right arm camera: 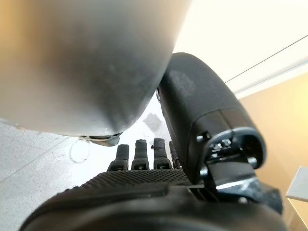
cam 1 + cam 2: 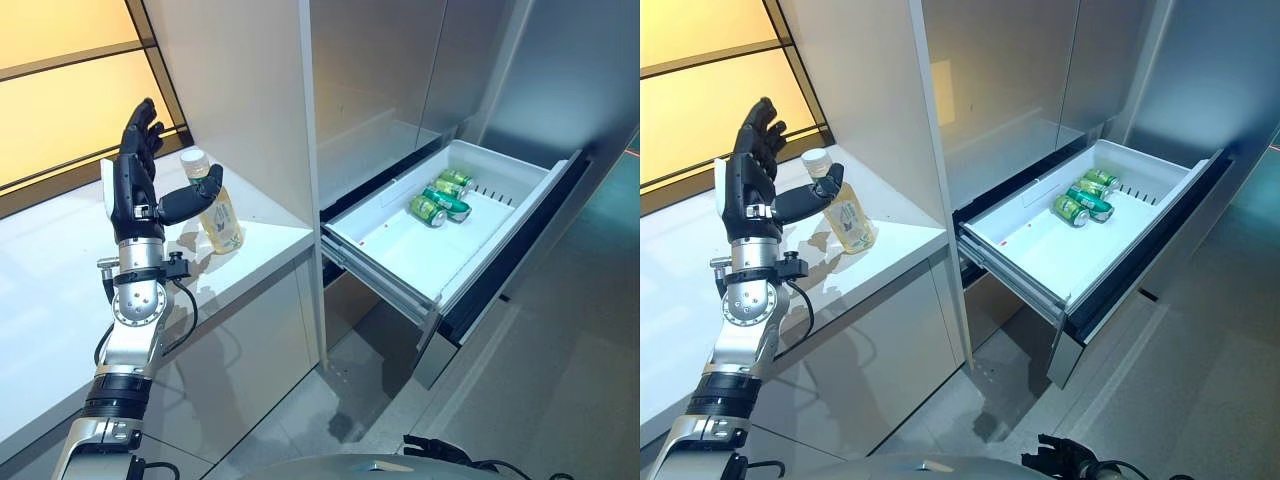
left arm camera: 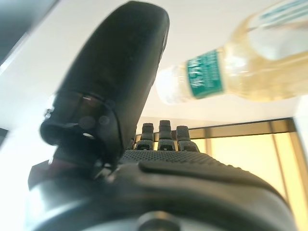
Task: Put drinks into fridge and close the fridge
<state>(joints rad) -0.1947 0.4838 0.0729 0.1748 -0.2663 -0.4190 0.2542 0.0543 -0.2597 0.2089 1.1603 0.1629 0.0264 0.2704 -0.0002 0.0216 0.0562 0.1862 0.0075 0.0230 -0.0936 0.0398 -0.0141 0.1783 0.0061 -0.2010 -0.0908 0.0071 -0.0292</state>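
Left hand (image 2: pixel 135 185), at the left of the frame, is raised w/ fingers straight & spread, thumb out toward a clear bottle (image 2: pixel 213 206) of pale yellow drink; nothing gripped. Bottle stands upright on the white counter (image 2: pixel 60 270) just beside the thumb, at its tip; contact can't be judged. It has a white cap & a green label; print too small to read. At centre-right the white fridge drawer (image 2: pixel 400 250) is pulled open, w/ green cans (image 2: pixel 441 199) lying at its far end. Right hand (image 1: pixel 144 159) shows in its wrist view & at the bottom edge of both head views, fingers relaxed, holding nothing.
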